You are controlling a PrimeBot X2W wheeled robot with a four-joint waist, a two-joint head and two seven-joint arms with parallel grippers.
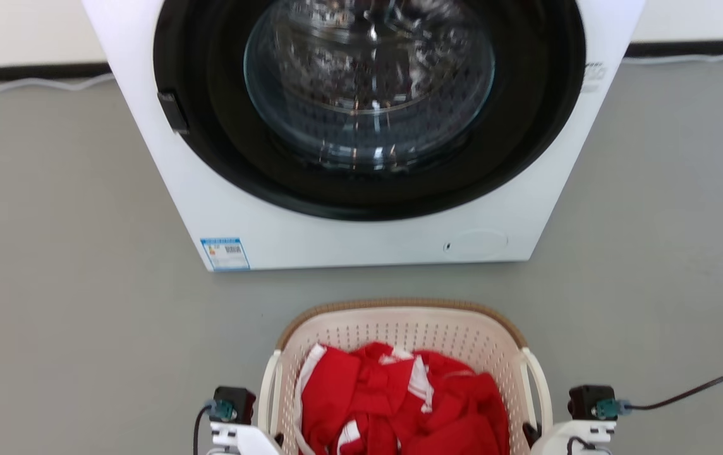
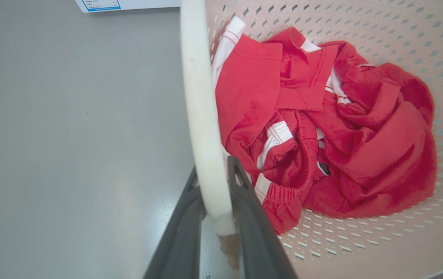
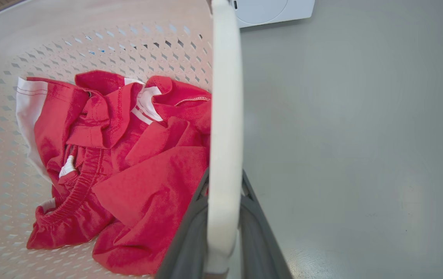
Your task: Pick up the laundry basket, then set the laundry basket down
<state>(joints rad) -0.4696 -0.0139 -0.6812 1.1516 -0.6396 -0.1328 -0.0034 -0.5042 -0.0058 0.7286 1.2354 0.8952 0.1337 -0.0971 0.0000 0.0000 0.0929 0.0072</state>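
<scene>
- The left gripper (image 2: 214,170) is clamped on the left handle (image 2: 198,97) of the laundry basket (image 1: 399,328), with one dark finger on each side of the white loop.
- The right gripper (image 3: 225,176) is clamped the same way on the right handle (image 3: 225,97).
- The laundry basket is between the two arms, just in front of the washing machine (image 1: 361,243). I cannot tell whether it rests on the grey floor (image 1: 52,253) or hangs above it.
- Red clothes (image 1: 399,404) with white stripes lie crumpled inside the basket.
- A dark cable (image 1: 696,387) runs off across the floor on the right.
- A blue-edged label (image 1: 225,253) is stuck on the white washing machine's lower left corner, its writing too small to read.
- A round cover (image 1: 476,242) sits at the machine's lower right.
- Its dark-ringed glass door (image 1: 368,82) is above.
</scene>
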